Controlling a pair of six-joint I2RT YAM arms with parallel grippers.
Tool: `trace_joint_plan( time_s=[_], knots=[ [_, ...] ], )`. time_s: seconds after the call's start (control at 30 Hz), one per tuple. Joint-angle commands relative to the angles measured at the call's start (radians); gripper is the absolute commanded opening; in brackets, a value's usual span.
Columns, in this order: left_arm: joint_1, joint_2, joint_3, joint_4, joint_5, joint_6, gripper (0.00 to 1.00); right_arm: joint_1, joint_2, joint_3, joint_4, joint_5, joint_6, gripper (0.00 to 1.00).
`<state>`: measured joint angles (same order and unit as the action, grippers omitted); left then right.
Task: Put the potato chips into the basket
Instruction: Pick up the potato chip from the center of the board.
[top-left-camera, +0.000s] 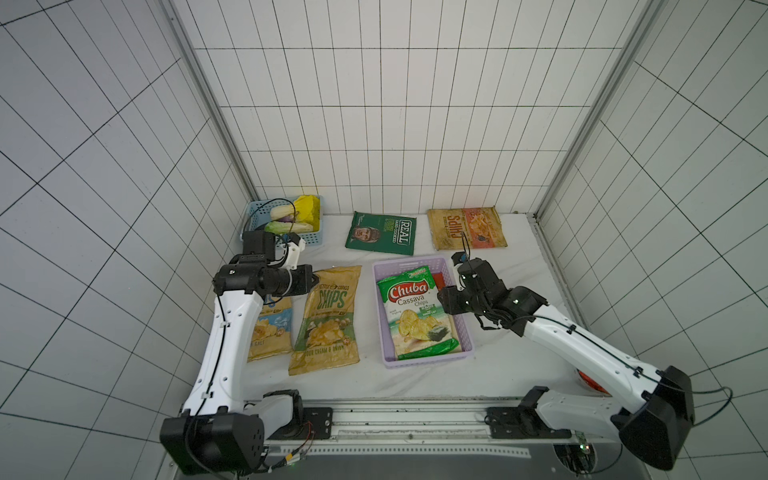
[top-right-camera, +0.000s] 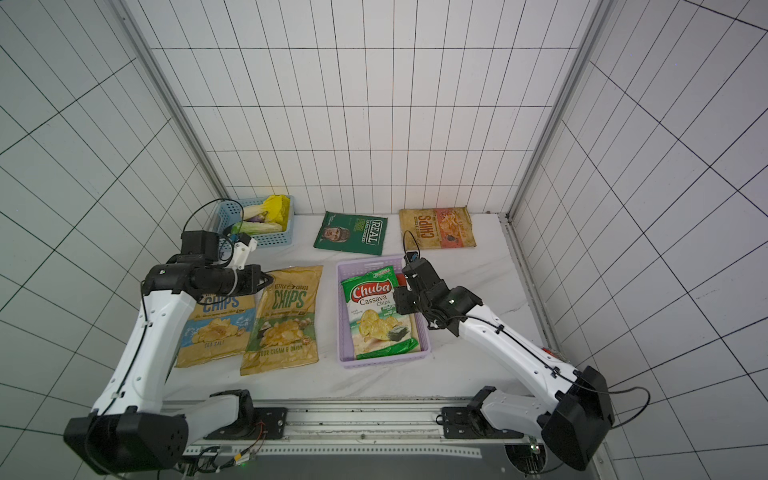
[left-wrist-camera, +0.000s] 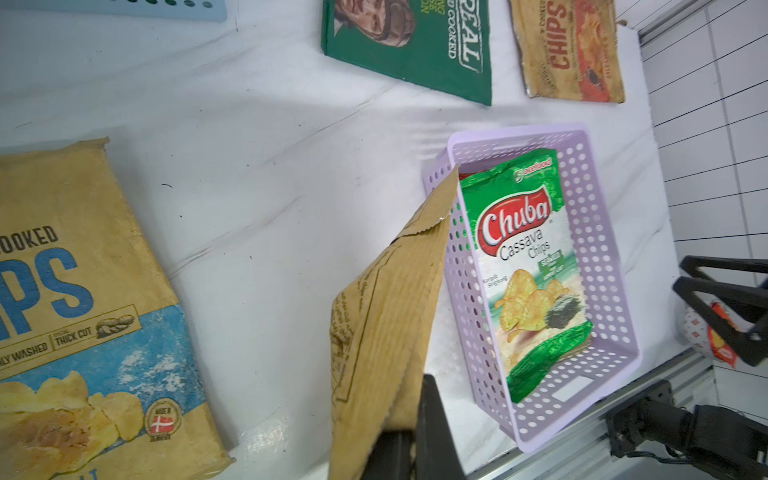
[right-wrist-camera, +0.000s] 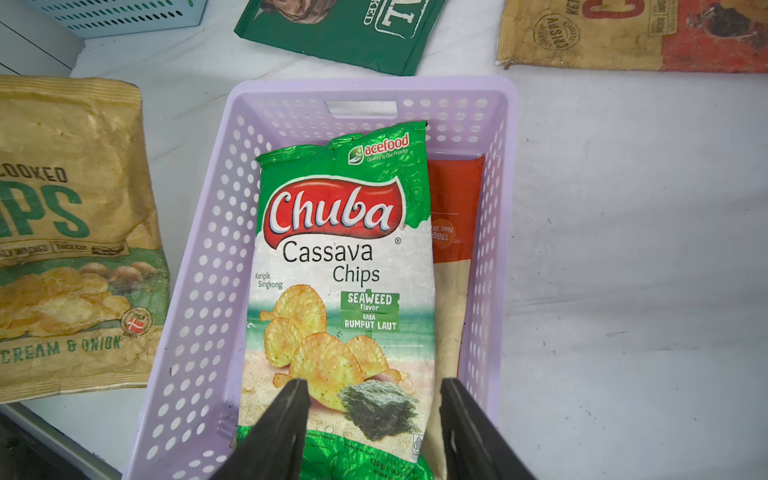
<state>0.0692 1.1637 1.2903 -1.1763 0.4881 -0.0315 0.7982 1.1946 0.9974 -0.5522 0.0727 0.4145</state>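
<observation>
1. Left wrist view first: my left gripper (left-wrist-camera: 411, 432) is clamped tight on the top corner of the sour cream & onion bag (left-wrist-camera: 386, 311). That corner's peeled up off the table (left-wrist-camera: 270, 166).
2. Right beside it sits the lilac basket (left-wrist-camera: 602, 232), with the Chuba bag (left-wrist-camera: 528, 266) lying inside on top of a cream-and-red bag (right-wrist-camera: 453, 232).
3. My right gripper (right-wrist-camera: 374, 384) hangs over the Chuba bag's lower end, jaws apart, gripping nothing.
4. So I reckon two bags are in and this is the pickup of number three. The sea salt bag (top-right-camera: 216, 328), REAL bag (top-left-camera: 382, 232) and red CHIPS bag (top-left-camera: 467, 228) wait on the table.
5. Next, I'd guess: lift until the dangling bag clears the basket wall, swing across, drop it flat. My right arm probably needs to back off.
</observation>
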Motion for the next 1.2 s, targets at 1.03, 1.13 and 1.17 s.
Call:
trace_joint_plan(
  time_s=[1.03, 1.13, 1.17],
  knots=[
    [-0.505, 0.177, 0.363, 0.361, 0.205, -0.606, 0.00, -0.140, -0.316, -0.141, -0.152, 0.188, 0.020, 0.56],
    [-0.524, 0.221, 0.326, 0.458, 0.193, -0.665, 0.00, -0.140, -0.329, -0.144, -0.156, 0.190, 0.028, 0.56],
    [-0.530, 0.231, 0.302, 0.505, 0.189, -0.693, 0.00, -0.140, -0.332, -0.146, -0.158, 0.190, 0.029, 0.56]
  ],
)
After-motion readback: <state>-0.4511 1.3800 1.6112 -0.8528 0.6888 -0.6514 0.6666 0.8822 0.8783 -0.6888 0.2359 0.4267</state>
